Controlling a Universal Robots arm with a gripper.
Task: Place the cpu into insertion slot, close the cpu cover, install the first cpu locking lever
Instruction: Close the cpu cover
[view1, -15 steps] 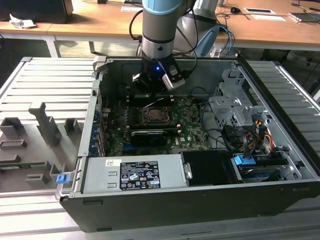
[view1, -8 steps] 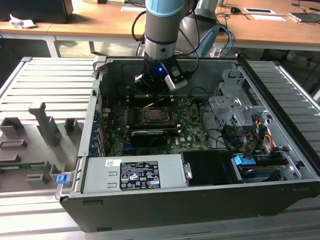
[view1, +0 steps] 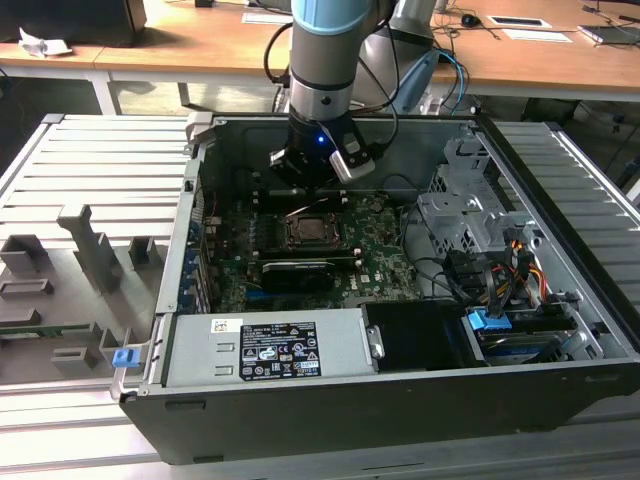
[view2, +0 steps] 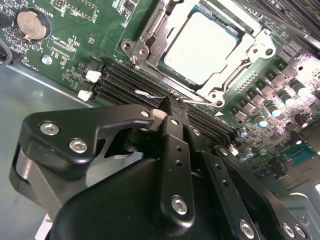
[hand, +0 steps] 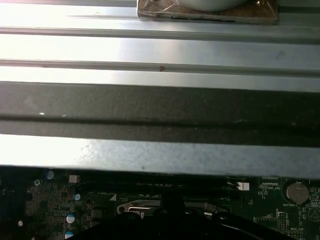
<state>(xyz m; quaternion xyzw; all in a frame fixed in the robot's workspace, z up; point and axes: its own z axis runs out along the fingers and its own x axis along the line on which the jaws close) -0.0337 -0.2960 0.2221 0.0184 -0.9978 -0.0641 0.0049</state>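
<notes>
exterior view overlooks the case (view1: 350, 425) — both wrist views hug its motherboard (view2: 100, 30) (hand: 270, 200).

In the second wrist view my gripper (view2: 169, 106) stands in front of the memory slots (view2: 122, 82) and covers the middle of the thin locking lever (view2: 148, 94), so I cannot tell whether my closed tips pinch that wire or only touch it; the cpu cover (view2: 150, 30) around the cpu (view2: 200, 42) runs off the picture's top edge. In the exterior view the insertion slot (view1: 310, 231) is too small for me to tell cover from chip. In the first wrist view the case wall (hand: 160, 110) blocks most of the motherboard (hand: 270, 210).
</notes>
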